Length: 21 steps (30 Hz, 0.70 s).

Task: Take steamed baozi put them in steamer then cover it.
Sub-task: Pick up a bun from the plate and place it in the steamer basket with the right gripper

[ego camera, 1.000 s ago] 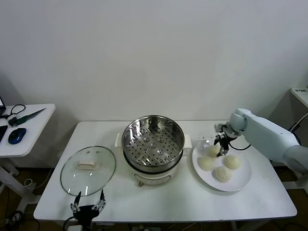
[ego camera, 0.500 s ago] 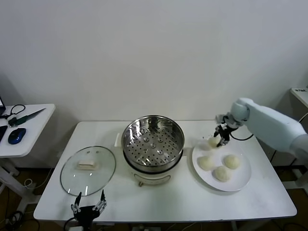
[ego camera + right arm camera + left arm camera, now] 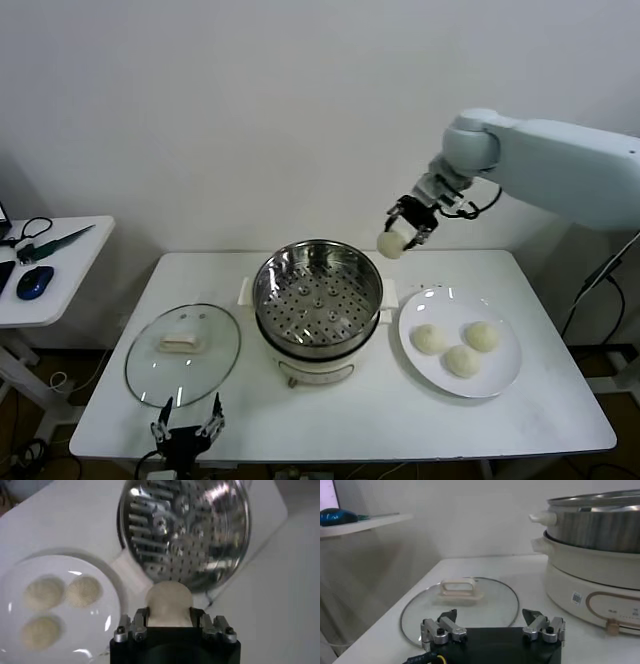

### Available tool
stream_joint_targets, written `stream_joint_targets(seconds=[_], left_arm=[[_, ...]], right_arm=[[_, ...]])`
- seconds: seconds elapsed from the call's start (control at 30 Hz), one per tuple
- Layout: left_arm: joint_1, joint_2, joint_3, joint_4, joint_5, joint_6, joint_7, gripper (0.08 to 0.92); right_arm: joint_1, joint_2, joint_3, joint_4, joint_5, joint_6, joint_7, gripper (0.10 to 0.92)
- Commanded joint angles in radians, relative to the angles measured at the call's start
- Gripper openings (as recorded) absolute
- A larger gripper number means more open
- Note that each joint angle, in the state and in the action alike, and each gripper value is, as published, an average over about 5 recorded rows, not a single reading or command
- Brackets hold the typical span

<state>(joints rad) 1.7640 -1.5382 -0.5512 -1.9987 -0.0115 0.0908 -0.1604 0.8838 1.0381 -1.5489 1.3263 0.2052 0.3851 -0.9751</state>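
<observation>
1. Right tool (image 3: 405,224) is gripping one steamed baozi (image 3: 391,244) between its fingers; I am holding it up in the air, above the back of the table (image 3: 560,400), just off the steamer's (image 3: 318,292) rim on the plate side.
2. I am reading the wrist camera for the key relation: the bun (image 3: 168,604) sits in front of the tool (image 3: 170,625), and the perforated floor of the steamer (image 3: 185,527) lies just beyond it, so the basket is ahead of the carried bun and lower, toward the table's middle.
3. I am judging that the coming move is a short carry toward the table's left end, over the rim, then a descent into the basket before I let go. The basket is round, so no axis needs matching.
4. I am counting three more buns (image 3: 462,346) on the white plate (image 3: 505,375) near the table's right end, well within this arm's reach.
5. Left tool (image 3: 184,428) is parked at the table's front-left edge, spread wide and holding nothing.
6. I am noting the cover (image 3: 183,352) lying flat near the front-left corner, just beside that idle tool, so the left arm is the nearer one for lidding.
</observation>
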Motion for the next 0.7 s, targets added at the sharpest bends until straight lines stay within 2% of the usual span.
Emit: stream_joint_targets(seconds=[0.03, 0.33, 0.7], left_arm=[[0.006, 0.001, 0.007, -0.001, 0.001, -0.01, -0.003, 0.823], [0.014, 0.01, 0.011, 0.017, -0.003, -0.035, -0.014, 0.823], [0.016, 0.008, 0.012, 0.024, -0.019, -0.043, -0.026, 0.823]], right_arm=[[-0.051, 0.163, 0.0, 0.057, -0.252, 0.18, 0.132, 0.568], [-0.339, 0.258, 0.105, -0.196, -0.494, 0.192, 0.206, 0.568], [-0.431, 0.336, 0.167, -0.427, -0.567, 0.226, 0.233, 0.568]])
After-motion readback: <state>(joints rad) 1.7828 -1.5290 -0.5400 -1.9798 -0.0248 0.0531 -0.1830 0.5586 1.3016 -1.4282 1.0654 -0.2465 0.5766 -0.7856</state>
